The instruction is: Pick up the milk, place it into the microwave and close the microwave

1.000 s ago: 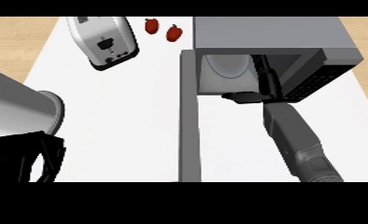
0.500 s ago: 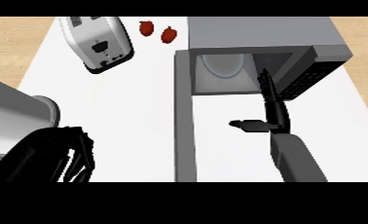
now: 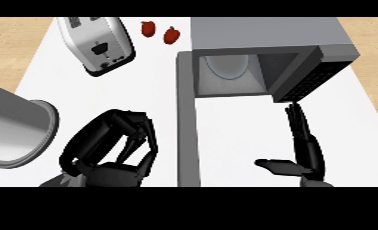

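1. Milk [image 3: 225,67]: apparently already inside the microwave [image 3: 266,31], though only the pale round turntable shows in the cavity. Hard to tell for certain.
2. Right hand [image 3: 304,146]: holding nothing, fingers straight and pressed together, thumb stuck out sideways, hovering over the table [image 3: 244,139] just in front of the opening.
3. Left hand [image 3: 111,146]: low at the left, fingers curled round nothing.
4. Door [image 3: 186,124]: still swung wide open, seen edge-on between the two hands.
5. Judged so far: picking and placing apparently done. Left to do: swinging the door shut.
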Controlling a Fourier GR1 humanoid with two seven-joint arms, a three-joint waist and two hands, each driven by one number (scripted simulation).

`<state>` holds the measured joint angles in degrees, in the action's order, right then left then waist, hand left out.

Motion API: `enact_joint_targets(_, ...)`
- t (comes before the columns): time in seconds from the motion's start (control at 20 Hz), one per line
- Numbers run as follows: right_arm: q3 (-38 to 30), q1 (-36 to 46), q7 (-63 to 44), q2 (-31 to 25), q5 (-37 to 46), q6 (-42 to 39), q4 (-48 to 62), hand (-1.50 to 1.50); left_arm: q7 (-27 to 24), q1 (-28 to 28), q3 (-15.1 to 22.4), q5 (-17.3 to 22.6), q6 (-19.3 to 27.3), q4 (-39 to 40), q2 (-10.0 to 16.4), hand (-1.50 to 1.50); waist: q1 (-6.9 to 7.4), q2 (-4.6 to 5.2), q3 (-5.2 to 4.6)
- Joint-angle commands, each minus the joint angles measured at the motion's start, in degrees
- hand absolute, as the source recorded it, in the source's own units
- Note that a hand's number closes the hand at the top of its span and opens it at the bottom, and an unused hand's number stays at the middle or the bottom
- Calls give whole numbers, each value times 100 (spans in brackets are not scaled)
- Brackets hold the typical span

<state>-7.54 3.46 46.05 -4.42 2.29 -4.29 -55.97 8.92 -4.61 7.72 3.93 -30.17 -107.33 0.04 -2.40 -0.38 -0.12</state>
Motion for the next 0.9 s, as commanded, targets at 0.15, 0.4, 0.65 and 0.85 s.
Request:
enact_joint_targets(0.15,137,-1327,-282,-225,-217,-312,-1830,-150,-1047,-493,1208,-1280,527,1601,-4,150,29,29,0)
enact_joint_targets(0.4,221,-1732,-450,-620,-131,-593,-2532,-150,-1886,-988,1919,-1449,1709,3276,-3,150,-10,64,-1)
enact_joint_targets(0.65,207,-2197,-400,-602,-646,-1073,-3321,-150,-3090,-1374,2614,-1346,3239,4497,-3,150,-42,74,-2)
enact_joint_targets(0.85,87,-2368,-832,-946,-1174,-1592,-4131,-150,-3398,-1814,3295,-453,3979,4988,-3,150,-165,94,-10)
